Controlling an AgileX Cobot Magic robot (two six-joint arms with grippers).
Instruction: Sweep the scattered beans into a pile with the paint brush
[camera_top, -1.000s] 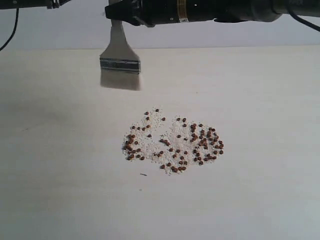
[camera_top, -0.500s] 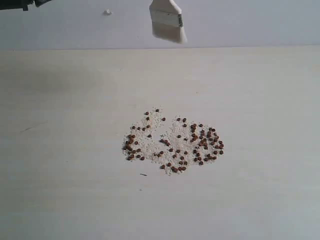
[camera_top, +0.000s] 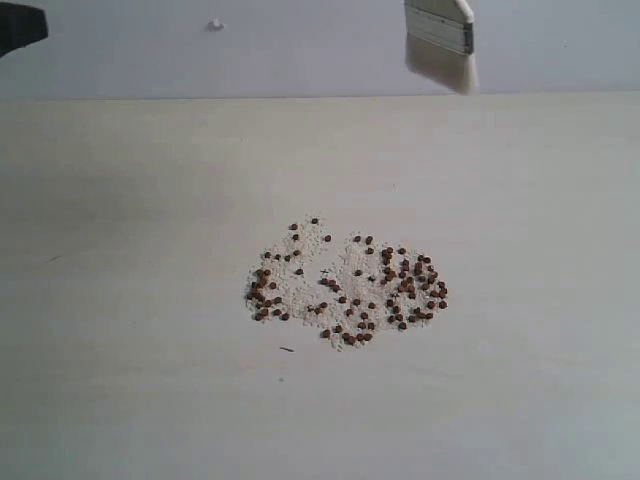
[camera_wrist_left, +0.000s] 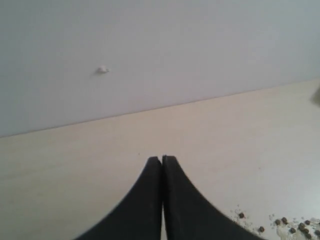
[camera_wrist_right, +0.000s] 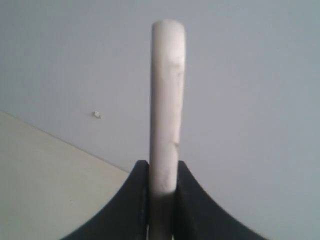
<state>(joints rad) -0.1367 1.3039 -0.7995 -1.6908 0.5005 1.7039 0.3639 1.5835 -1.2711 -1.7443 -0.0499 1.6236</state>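
Observation:
The reddish-brown beans (camera_top: 345, 285) lie mixed with whitish grains in a loose pile in the middle of the pale table; its edge shows in the left wrist view as a few beans (camera_wrist_left: 290, 227). The paint brush (camera_top: 440, 45) hangs high at the back right, well above the table, bristles down, with its handle cut off by the frame's top. My right gripper (camera_wrist_right: 162, 167) is shut on the brush (camera_wrist_right: 166, 100), seen edge-on. My left gripper (camera_wrist_left: 162, 159) is shut with nothing in it, up and to the left of the beans. Only a dark part of the left arm (camera_top: 20, 28) shows in the exterior view.
The pale table (camera_top: 120, 200) ends at a grey wall (camera_top: 300, 50) behind, which has a small white mark (camera_top: 214, 24). A tiny dark speck (camera_top: 287, 349) lies just in front of the pile.
The brush has risen and moved from the back left to the back right. The dark arm that spanned the top of the view is out of frame. The beans have not moved.

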